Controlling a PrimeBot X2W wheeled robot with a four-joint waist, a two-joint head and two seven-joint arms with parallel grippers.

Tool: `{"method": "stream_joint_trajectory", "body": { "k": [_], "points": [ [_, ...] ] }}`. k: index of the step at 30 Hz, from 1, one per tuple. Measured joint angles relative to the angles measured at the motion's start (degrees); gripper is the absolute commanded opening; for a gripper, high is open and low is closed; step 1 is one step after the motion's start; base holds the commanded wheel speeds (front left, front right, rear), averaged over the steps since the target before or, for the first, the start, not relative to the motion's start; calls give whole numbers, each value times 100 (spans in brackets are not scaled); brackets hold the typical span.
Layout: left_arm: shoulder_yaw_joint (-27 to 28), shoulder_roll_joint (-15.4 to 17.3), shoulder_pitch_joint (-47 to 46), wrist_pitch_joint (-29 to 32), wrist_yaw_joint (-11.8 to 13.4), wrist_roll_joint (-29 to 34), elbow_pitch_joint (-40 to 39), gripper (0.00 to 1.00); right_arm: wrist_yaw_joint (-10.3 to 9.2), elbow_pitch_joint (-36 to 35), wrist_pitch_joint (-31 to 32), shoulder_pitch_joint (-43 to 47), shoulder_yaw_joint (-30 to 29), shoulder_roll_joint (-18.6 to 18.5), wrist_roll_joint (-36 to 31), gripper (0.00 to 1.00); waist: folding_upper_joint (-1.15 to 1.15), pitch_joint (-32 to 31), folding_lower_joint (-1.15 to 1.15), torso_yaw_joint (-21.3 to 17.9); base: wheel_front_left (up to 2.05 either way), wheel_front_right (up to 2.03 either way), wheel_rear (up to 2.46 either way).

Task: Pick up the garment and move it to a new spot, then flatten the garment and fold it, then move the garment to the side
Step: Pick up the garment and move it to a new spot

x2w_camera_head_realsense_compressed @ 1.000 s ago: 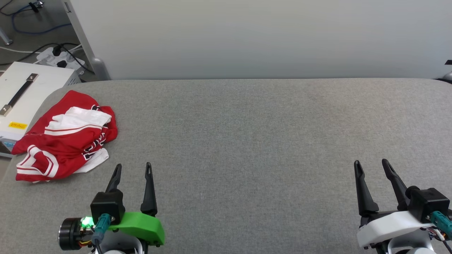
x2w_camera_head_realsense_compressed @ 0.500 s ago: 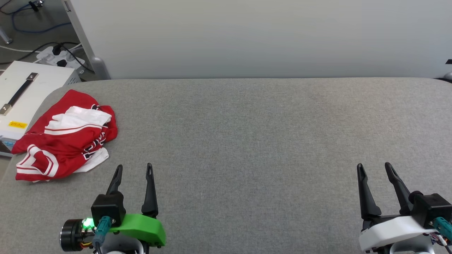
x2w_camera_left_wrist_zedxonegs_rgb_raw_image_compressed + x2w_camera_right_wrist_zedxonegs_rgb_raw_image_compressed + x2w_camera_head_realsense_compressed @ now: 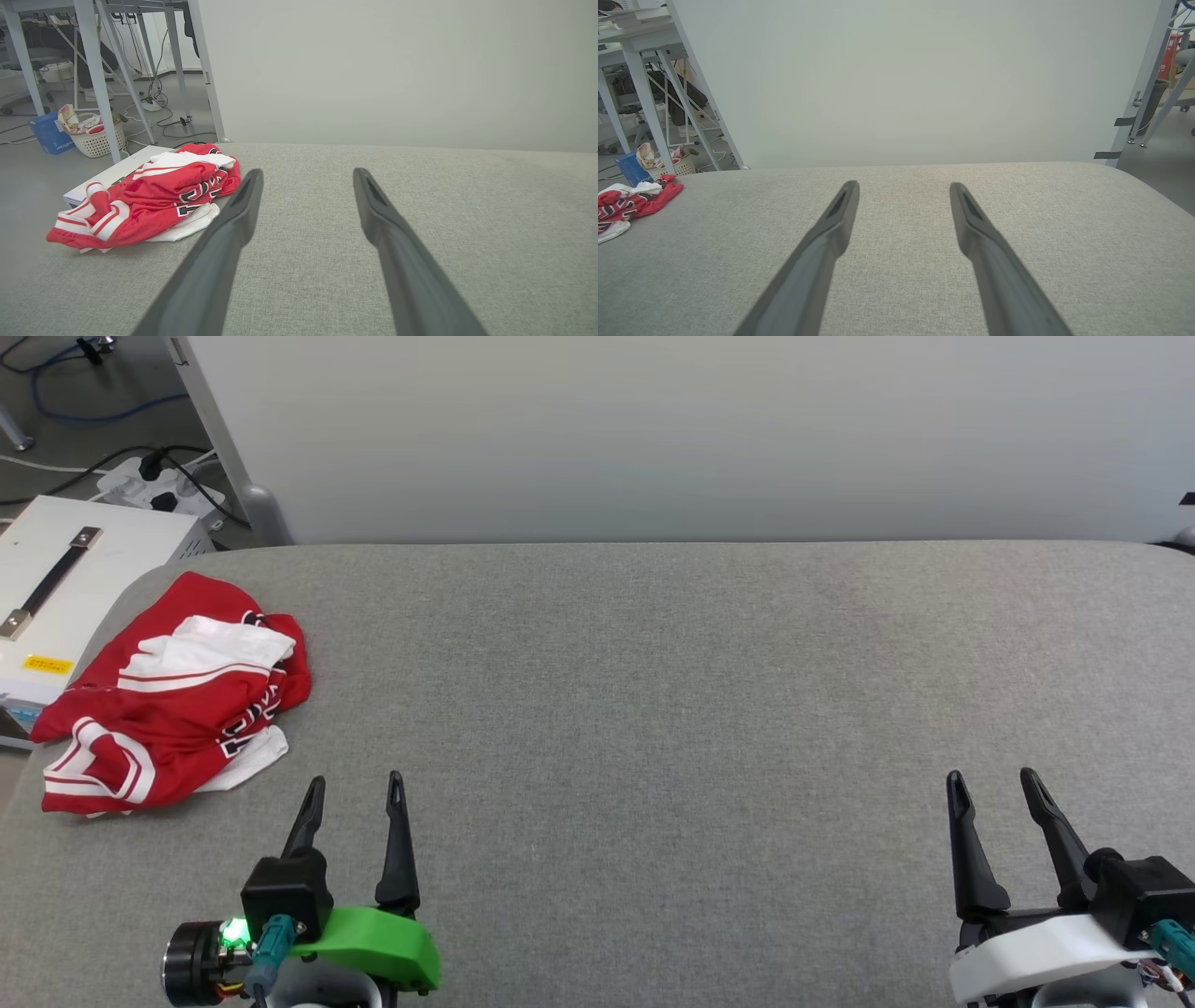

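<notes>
One white box-shaped case with a black strap handle (image 3: 65, 579) stands at the far left, beyond the table edge. Immediately to its right lies one garment (image 3: 173, 695), a crumpled red jersey-style T-shirt with white sleeves and red-white striped trim. It lies in a heap at the left end of the single grey fabric-covered table (image 3: 653, 691), toward the far side. It is not held by anything.

Nearer than the garment and slightly to its right is the left gripper (image 3: 356, 779), fitted with a green wrist housing. It is close to the garment but not touching it. Its two dark fingers (image 3: 231, 228) are spread apart with nothing between them. In the left wrist view only bare grey fabric is seen in the gap, and the garment lies ahead and to the left.

At the far right is the right gripper (image 3: 990, 775), fitted with a white wrist housing, well apart from the garment. Its two fingers are likewise spread and empty.

Compared with one second ago, both grippers are seen slightly closer to the near edge, the right one more noticeably. The far table edge has also shifted a little, so part of this change is attributed to camera movement. The shape of the heap is unchanged. No contact has been made, and the pick-up step is judged not yet begun. The left gripper is judged the better placed for the reach.

Count: one garment, one table, one case, two grippers, four fingers.
</notes>
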Motion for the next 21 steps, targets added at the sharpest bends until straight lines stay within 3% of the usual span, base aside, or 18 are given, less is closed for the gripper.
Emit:
{"method": "stream_joint_trajectory", "body": {
  "k": [12, 21],
  "points": [
    [-30, 0, -1, -134, 43, -45, 80, 100, 0, -15, -133, 71, -15, 1, 51, 100, 0, 45, 0, 40, 0, 0, 0],
    [-10, -5, -10, -237, 60, -90, 113, 100, 0, -52, -244, 96, 63, 1, 81, 100, 0, 89, 0, 330, 0, 0, 0]
  ]
}}
